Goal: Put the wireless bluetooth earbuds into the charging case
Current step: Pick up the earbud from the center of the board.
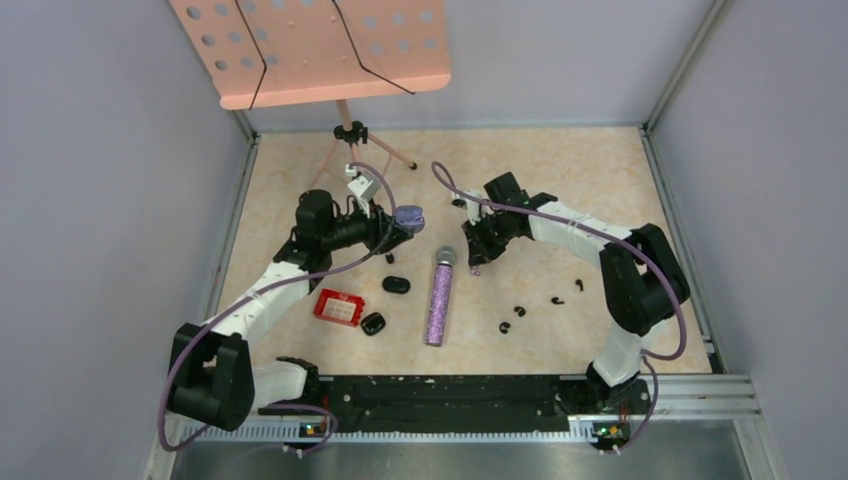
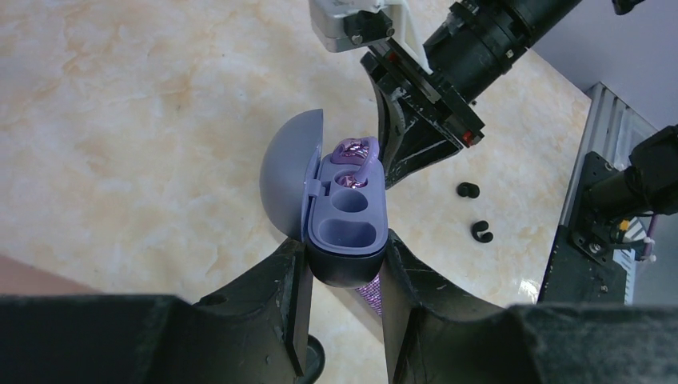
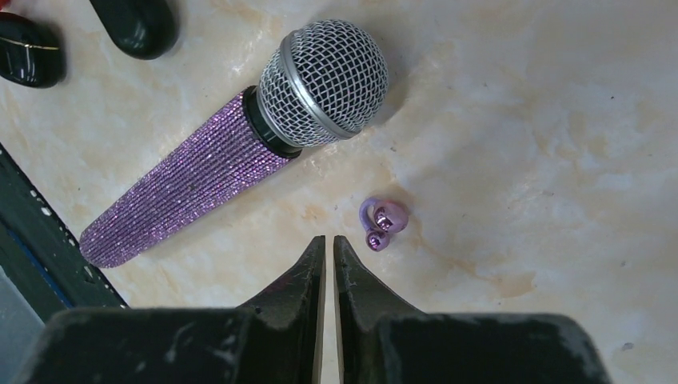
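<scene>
— While we are clamping the open charging case (image 2: 345,210) in our left gripper (image 2: 344,244), where is the loose purple earbud (image 3: 381,225) lying?

— It is lying on the desk (image 3: 560,120) just beside the microphone (image 3: 320,80) head. Our right gripper (image 3: 329,244), nearer, fingers together and empty, is pointing slightly left of it.

Bare tabletop (image 3: 560,120) lies right of and beyond the loose purple earbud (image 3: 382,225) — an open approach. On its left the microphone (image 3: 240,152) head sits near, narrowing that side. The charging case (image 2: 345,232) has its near well unobstructed from above; its raised lid (image 2: 289,172) walls the left, the left gripper (image 2: 344,272) flanks the near end, and the right gripper (image 3: 329,242) hangs close at the far right.
</scene>
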You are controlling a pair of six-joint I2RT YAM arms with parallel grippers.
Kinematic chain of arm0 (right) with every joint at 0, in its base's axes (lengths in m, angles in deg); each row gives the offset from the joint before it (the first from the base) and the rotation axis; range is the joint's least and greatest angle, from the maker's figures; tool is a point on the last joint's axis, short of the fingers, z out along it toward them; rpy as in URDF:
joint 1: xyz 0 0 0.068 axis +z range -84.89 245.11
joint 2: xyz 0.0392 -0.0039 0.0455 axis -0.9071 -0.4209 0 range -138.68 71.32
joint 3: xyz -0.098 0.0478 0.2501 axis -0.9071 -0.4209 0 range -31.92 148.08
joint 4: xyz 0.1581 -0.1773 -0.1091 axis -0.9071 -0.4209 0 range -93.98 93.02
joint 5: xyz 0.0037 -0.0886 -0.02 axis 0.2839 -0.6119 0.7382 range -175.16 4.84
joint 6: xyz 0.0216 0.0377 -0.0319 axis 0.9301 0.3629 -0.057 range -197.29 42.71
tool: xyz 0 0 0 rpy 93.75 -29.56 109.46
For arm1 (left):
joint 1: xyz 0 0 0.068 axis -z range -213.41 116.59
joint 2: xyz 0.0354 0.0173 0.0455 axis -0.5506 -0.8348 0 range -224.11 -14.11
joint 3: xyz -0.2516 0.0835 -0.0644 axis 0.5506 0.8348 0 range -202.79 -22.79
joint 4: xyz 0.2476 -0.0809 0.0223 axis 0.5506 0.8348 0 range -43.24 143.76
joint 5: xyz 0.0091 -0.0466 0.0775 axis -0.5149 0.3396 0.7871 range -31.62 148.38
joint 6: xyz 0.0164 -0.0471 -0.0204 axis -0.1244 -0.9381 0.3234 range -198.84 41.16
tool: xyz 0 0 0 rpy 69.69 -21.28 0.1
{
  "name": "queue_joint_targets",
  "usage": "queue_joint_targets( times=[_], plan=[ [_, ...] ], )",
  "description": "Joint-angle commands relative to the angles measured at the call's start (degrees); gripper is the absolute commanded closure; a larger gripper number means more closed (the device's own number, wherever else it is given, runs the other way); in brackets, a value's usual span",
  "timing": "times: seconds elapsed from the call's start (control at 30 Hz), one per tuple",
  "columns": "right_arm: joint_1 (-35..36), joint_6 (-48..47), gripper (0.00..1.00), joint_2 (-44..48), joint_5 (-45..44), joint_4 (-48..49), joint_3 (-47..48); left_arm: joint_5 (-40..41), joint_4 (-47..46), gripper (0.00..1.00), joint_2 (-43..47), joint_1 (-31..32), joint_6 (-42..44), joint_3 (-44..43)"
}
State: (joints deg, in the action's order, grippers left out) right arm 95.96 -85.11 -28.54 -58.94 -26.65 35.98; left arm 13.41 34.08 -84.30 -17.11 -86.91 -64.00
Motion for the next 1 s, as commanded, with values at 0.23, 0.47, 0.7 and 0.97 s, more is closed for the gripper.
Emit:
queue_joint_targets(
  times=[0.23, 0.47, 0.7, 0.97],
  plan=[
    [3.06, 1.49, 0.90, -2.24, -3.22, 2.29, -0.56, 2.61, -4.22, 1.00, 3.57, -2.15, -4.76, 2.49],
    [3.34, 1.96, 0.89, -3.23, -6.62, 2.58, -1.43, 2.45, -4.40, 1.00, 3.69, -2.40, -4.24, 2.55],
    [3.35, 2.05, 0.80, -3.84, -8.72, 3.32, -2.34, 2.62, -4.91, 1.00, 3.48, -2.50, -4.34, 2.69],
    [3.33, 2.02, 0.76, -4.40, -12.94, 3.50, -1.68, 2.79, -5.43, 1.00, 3.25, -2.57, -4.71, 2.91]
  ],
)
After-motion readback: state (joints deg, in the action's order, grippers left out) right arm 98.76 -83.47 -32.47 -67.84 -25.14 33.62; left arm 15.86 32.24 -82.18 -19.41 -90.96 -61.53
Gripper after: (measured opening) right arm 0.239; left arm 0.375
